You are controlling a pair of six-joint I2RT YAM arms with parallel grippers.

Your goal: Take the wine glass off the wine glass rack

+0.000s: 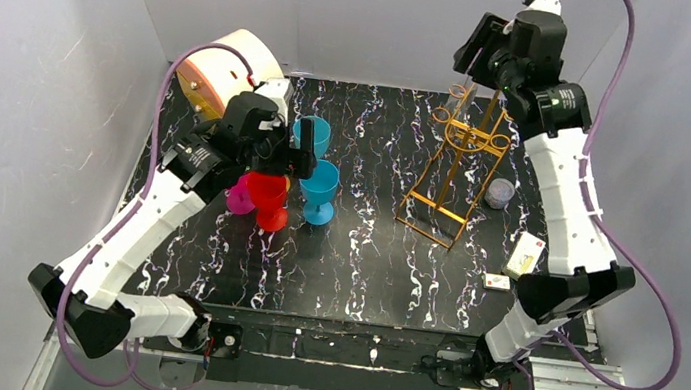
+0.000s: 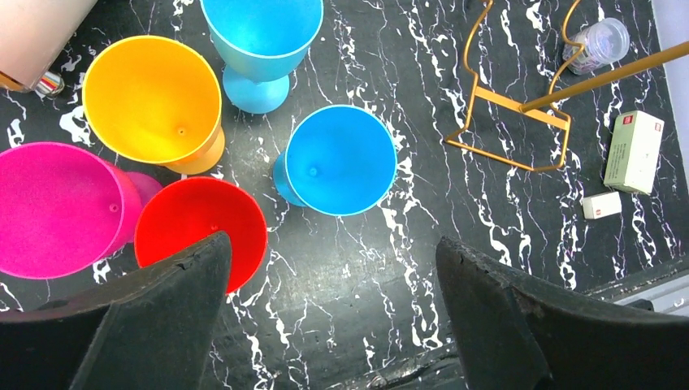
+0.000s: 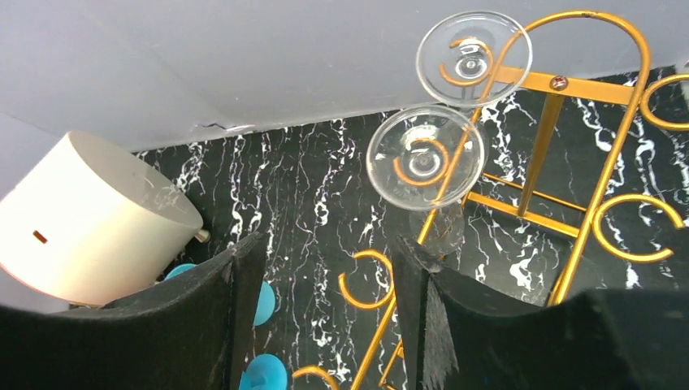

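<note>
On the marbled table [image 2: 366,268] coloured cups [image 2: 340,158] stand empty; left fingers [image 2: 162,325] and right fingers [image 3: 211,325] gape, holding nothing.

Clear wine glasses [image 3: 425,157] hanging inverted; gold rack [image 3: 542,142] upright

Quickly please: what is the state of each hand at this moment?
Left hand: open wide, holding nothing.
Right hand: open, nothing between its fingers; the wine glass ahead is not gripped.
</note>
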